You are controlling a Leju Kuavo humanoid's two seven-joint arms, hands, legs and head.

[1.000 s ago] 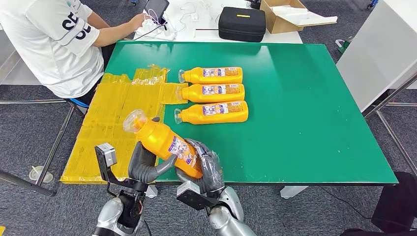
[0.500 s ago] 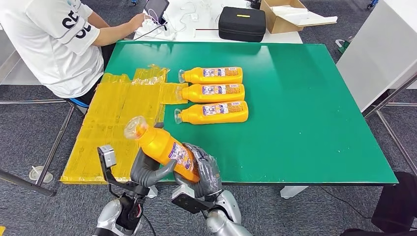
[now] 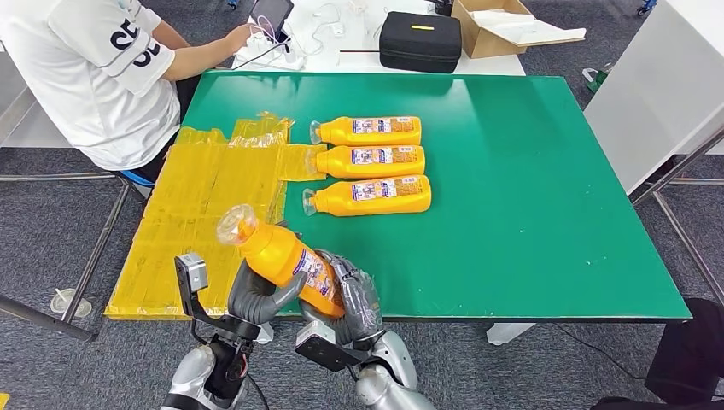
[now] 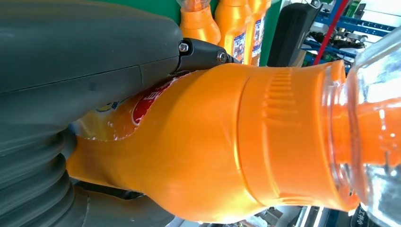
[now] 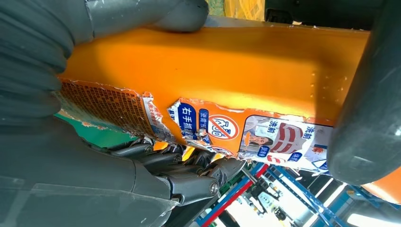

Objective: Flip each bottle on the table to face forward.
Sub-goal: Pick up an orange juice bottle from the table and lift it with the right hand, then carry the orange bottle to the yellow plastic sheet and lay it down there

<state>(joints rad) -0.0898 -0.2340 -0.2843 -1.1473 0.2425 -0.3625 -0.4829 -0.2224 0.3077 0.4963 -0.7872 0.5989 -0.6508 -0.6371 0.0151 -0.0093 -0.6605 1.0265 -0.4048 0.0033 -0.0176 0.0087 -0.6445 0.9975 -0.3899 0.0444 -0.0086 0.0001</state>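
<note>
Both of my hands hold one orange bottle (image 3: 280, 257) in the air at the near left corner of the green table (image 3: 529, 188). Its clear cap points up and to the left. My left hand (image 3: 256, 295) grips it from below near the neck. My right hand (image 3: 352, 295) wraps the lower body over the torn label. Close up, the orange bottle (image 4: 227, 142) shows its ribbed neck and the orange bottle (image 5: 227, 80) its torn label. Three more orange bottles (image 3: 369, 131) (image 3: 371, 161) (image 3: 370, 195) lie in a row mid-table, labels up, caps to the left.
Crumpled yellow plastic sheeting (image 3: 205, 201) covers the table's left part. A person in a white shirt (image 3: 85, 77) sits at the far left corner, one hand on a tablet. A black case (image 3: 420, 40) and a cardboard box (image 3: 499, 26) stand on a white table behind.
The held bottle and both hands have sunk slightly toward me and turned a little. The three bottles on the table have not moved.
</note>
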